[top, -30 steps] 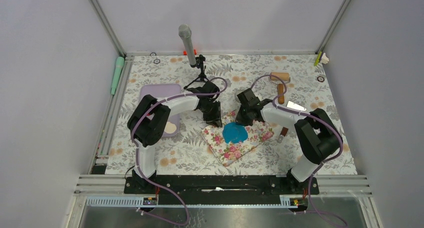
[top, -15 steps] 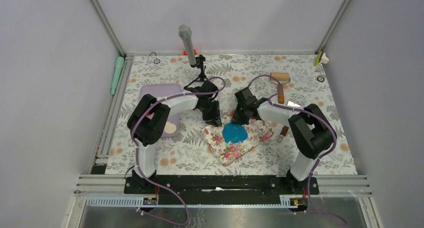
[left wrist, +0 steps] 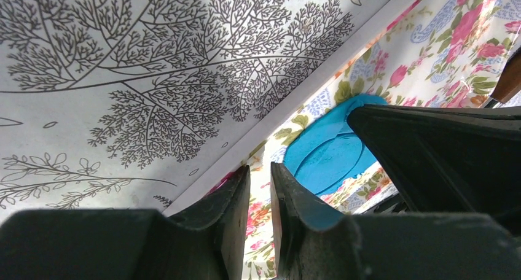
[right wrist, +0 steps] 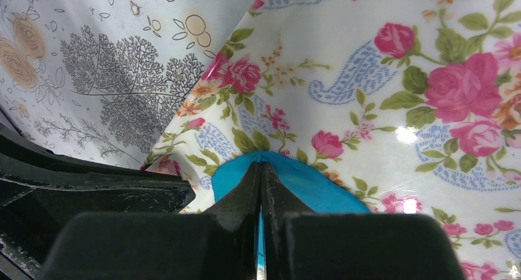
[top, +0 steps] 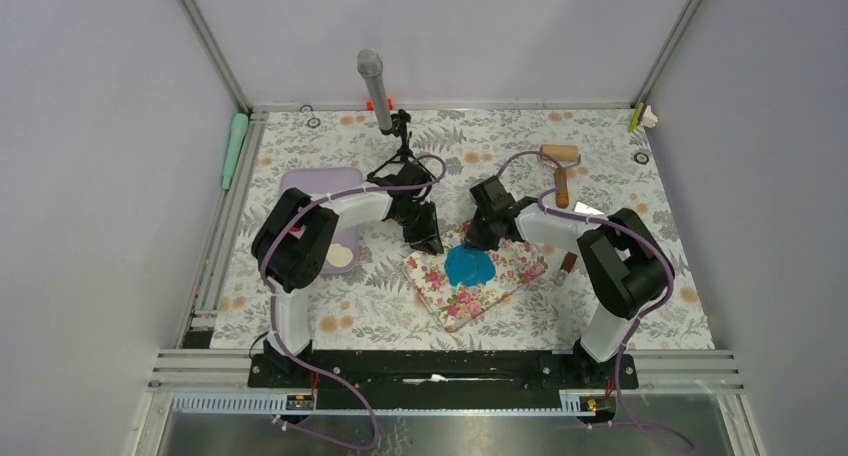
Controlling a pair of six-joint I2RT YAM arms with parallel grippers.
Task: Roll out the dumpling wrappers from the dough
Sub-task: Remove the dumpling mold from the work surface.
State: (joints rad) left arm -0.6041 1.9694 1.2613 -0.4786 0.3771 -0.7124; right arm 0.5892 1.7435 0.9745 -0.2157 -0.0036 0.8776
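- While the right gripper (right wrist: 260, 177) holds its two fingers pressed tightly together, their tips rest at the rim of the dough (right wrist: 319, 197). The dough is a flattened, bright blue sheet spreading just beneath and beside those tips. Whether a sliver of the rim is nipped between the fingers cannot be told.
- The dough lies on a pink floral mat (top: 470, 298), which runs on under the right fingertips and ahead of them.
- The left gripper (left wrist: 258, 178) sits close beside the right one, with its fingers a narrow slit apart and its tips down at the mat's edge. Whether they pinch that edge or only hover over it cannot be told. The dough lies just past these tips, on the side toward the right gripper.
- A wooden roller (top: 561, 168) lies well behind the right gripper, and neither arm touches it. A lilac tray (top: 300, 188) lies on the outer side of the left arm.
- Step in hand, as a judgement: this piece looks already flattened, so the work seems to be freeing the thin sheet from the mat while the left arm steadies it.
- The next move calls for a slow, shallow lift from the rim so the soft clay peels off rather than stretching or tearing. The mat needs to be kept flat during that lift.
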